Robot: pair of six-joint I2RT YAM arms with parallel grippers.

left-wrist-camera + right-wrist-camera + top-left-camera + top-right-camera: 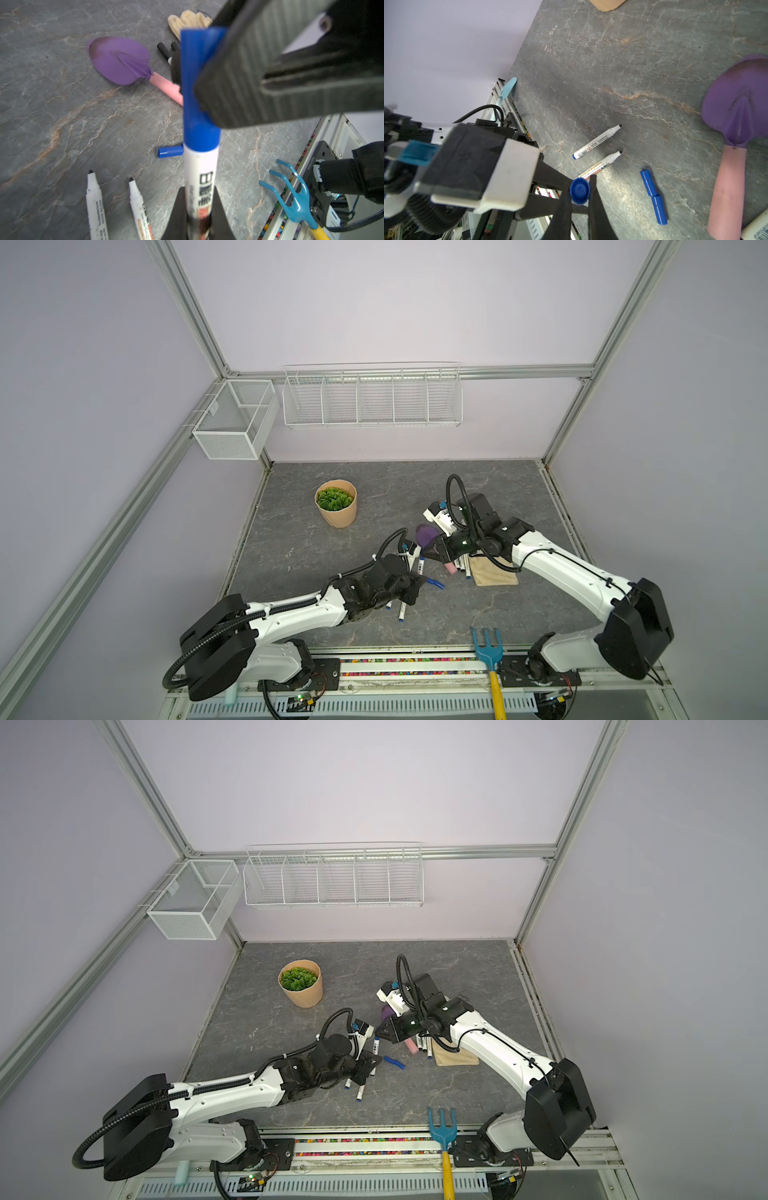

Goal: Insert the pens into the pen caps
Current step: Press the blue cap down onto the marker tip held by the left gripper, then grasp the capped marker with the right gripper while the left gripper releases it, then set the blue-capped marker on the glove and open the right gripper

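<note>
A white pen (200, 176) with a printed label stands between the jaws of my left gripper (198, 193), which is shut on its barrel. A blue pen cap (197, 83) sits over that pen's tip, and my right gripper (579, 188) is shut on this cap (579, 191). In both top views the grippers meet mid-table around the held pen (421, 566) (376, 1046). Two uncapped pens (596, 142) (602, 164) lie on the table. Two loose blue caps (653, 195) (435, 583) lie end to end beside them. Black-capped pens (164, 49) lie by the glove.
A purple trowel (120, 60) with a pink handle (729, 187) lies close to the grippers. A beige glove (496, 572) lies under the right arm. A potted plant (336, 508) stands further back on the left. A blue rake (487, 645) lies at the front edge.
</note>
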